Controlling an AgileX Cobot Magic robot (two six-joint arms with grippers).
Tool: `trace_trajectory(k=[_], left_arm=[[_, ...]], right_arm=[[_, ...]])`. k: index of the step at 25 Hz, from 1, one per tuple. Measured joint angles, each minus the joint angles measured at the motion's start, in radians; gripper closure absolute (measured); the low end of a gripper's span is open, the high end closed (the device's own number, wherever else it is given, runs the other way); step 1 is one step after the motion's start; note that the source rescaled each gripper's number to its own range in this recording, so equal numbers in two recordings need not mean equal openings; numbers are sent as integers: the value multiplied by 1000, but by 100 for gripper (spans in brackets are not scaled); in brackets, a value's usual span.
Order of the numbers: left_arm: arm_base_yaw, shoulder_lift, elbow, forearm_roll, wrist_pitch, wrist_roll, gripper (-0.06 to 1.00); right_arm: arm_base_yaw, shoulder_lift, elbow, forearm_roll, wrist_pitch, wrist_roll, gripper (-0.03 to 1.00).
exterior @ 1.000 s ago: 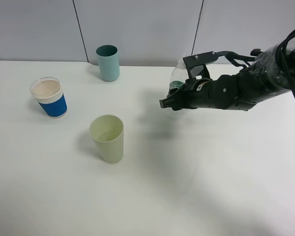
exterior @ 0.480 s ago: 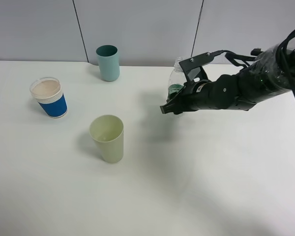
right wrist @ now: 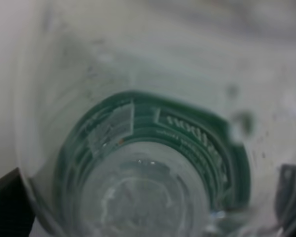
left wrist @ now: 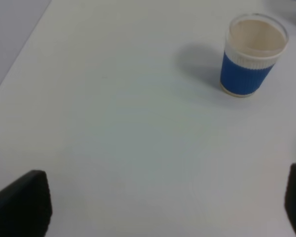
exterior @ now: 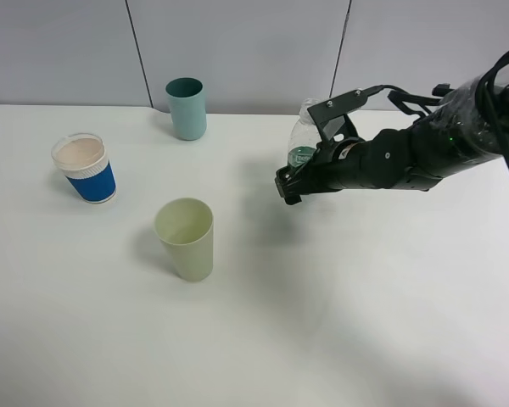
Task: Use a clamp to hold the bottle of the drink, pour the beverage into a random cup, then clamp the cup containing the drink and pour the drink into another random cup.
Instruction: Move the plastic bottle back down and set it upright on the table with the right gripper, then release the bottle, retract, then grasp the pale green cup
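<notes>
My right gripper [exterior: 293, 176] is opening around the clear bottle [exterior: 303, 136] with the green label band, right of the table's middle. In the right wrist view the bottle [right wrist: 153, 148] fills the picture between the dark fingers [right wrist: 5, 202]. The liquid cannot be made out. The pale yellow-green cup [exterior: 185, 239] stands upright left of the gripper and nearer the front. The blue paper cup [exterior: 85, 168] stands at the left and also shows in the left wrist view [left wrist: 251, 54]. My left gripper [left wrist: 158, 207] is open and empty, over bare table short of the blue cup.
A darker teal cup [exterior: 187, 108] stands at the back near the grey wall panels. The white table [exterior: 365, 322] runs to the wall behind. The left arm is out of the exterior view.
My right gripper has opened to let go of the bottle. The cups have not moved.
</notes>
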Motion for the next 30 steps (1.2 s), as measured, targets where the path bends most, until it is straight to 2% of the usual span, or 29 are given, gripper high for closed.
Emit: trace_trajectory(k=[17, 25, 30], left_arm=[[0, 0, 0, 0, 0, 0, 8], [0, 0, 0, 0, 0, 0, 8], [0, 0, 0, 0, 0, 0, 8]], right_arm=[[0, -312, 1, -2, 53, 0, -2], [-7, -476, 1, -60, 77, 0, -2], [-65, -586, 1, -143, 98, 29, -2]])
